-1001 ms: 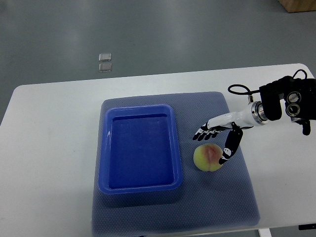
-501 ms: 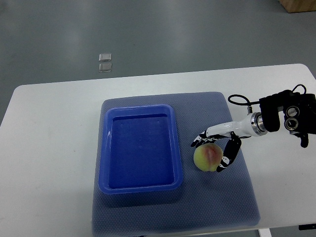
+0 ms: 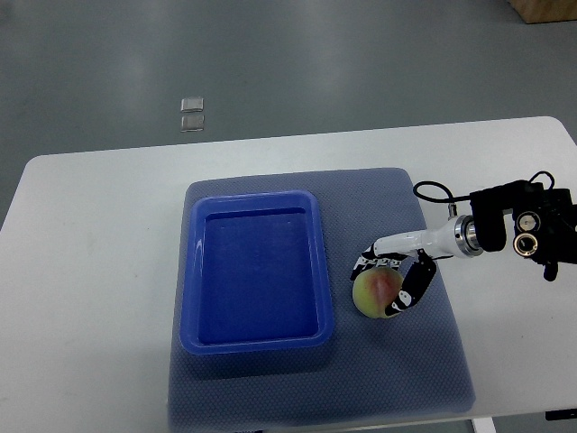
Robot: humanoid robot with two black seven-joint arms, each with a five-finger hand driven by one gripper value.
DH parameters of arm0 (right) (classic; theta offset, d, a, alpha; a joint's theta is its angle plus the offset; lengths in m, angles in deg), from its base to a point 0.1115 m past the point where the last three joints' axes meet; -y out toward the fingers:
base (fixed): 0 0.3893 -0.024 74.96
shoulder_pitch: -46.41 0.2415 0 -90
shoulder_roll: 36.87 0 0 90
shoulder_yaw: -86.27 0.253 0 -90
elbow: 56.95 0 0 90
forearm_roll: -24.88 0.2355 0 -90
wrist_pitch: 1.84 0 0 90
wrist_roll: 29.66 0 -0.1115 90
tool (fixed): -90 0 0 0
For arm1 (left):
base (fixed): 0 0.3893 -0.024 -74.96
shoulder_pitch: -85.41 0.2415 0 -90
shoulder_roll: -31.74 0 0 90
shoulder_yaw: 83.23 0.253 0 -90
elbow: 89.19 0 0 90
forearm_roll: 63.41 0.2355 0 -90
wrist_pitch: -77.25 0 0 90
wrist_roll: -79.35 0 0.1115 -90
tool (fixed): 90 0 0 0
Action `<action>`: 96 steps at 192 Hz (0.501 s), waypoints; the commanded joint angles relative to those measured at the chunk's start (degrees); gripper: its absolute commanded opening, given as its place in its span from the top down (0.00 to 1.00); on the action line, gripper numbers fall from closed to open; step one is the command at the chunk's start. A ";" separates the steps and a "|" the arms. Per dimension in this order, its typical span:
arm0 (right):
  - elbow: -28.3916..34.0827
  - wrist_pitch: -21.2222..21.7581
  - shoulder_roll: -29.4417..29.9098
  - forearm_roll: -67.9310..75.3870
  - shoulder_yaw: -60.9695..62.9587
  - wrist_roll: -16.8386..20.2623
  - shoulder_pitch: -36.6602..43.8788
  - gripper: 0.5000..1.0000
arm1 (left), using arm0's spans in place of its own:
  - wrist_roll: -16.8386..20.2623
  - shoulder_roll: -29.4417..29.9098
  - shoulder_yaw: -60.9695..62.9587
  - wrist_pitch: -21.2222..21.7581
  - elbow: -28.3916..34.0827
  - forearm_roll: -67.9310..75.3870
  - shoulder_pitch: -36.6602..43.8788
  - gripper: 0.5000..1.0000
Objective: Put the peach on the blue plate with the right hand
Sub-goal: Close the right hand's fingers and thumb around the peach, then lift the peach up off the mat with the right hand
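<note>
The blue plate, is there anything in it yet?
Empty. The blue plate shows only bare blue floor. The peach sits outside it on the grey mat, with the right hand around it.

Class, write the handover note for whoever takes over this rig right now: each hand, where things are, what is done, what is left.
Right hand: fingers curled around the peach, apparently gripping it; not lifted.
Left hand: out of view.
Peach: on the grey mat, just right of the blue plate, which holds nothing.
Done: reach, probably the grasp.
Left: lift, carry left, set on the plate, release.
</note>
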 commanded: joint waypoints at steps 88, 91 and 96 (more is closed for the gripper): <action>0.60 19.15 -17.00 4.40 5.60 0.21 28.83 1.00 | 0.00 0.00 0.09 -0.05 -0.09 0.00 0.00 0.00; 0.51 19.15 -17.35 4.40 5.60 0.29 29.10 1.00 | 0.00 0.00 0.08 -0.05 -0.18 0.00 0.00 0.00; 0.51 19.15 -17.61 4.32 5.60 0.38 29.36 1.00 | 0.00 0.00 0.09 -0.05 -0.27 0.00 0.00 0.00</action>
